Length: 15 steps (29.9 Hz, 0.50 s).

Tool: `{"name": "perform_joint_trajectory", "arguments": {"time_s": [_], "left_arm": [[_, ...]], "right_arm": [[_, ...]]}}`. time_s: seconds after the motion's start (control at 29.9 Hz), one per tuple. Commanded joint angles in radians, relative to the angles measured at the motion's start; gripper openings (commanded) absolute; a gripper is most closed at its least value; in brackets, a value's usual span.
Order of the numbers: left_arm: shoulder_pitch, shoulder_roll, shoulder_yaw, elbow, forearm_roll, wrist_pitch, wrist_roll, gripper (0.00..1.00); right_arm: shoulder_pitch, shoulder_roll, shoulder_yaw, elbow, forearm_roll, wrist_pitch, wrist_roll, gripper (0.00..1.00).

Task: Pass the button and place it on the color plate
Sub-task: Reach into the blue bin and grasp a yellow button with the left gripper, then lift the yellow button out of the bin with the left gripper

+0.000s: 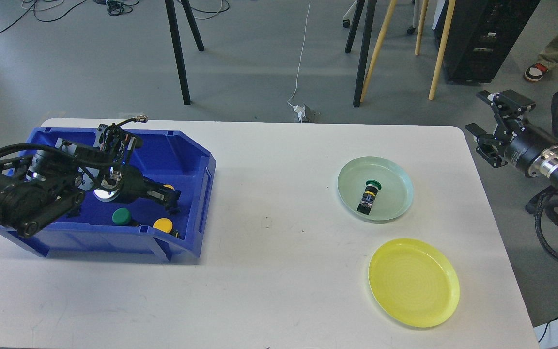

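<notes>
My left gripper (171, 198) is down inside the blue bin (196, 213), its dark fingers closing on a yellow button (167, 186) that is mostly hidden by them. A green button (121, 216) and a second yellow button (163, 224) lie in the bin nearer its front wall. My right gripper (486, 127) is open and empty, held in the air beyond the table's right edge. A pale green plate (395, 180) holds a green-capped button (369, 196) lying on its side. A yellow plate (413, 282) sits in front of it with nothing on it.
The white table (279, 271) carries the bin at the left and both plates at the right. Beyond the far edge are black stand legs (178, 53), wooden legs (441, 48) and a cable with a plug (303, 112) on the floor.
</notes>
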Motion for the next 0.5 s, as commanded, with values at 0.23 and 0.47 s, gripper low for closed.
{"name": "perform_joint_trajectory", "arguments": {"time_s": [0.23,0.47], "left_arm": [[-0.028,0.061,-0.006,-0.042,-0.009,0.000,-0.013,0.24],[-0.080,0.234,-0.020,-0.180,-0.014,0.000,-0.034,0.24]], "right_arm": [[-0.005,0.002,-0.003,-0.015,-0.002,-0.007,-0.008,0.79],[0.012,0.029,-0.005,-0.019,-0.004,-0.010,-0.020,0.79]]}}
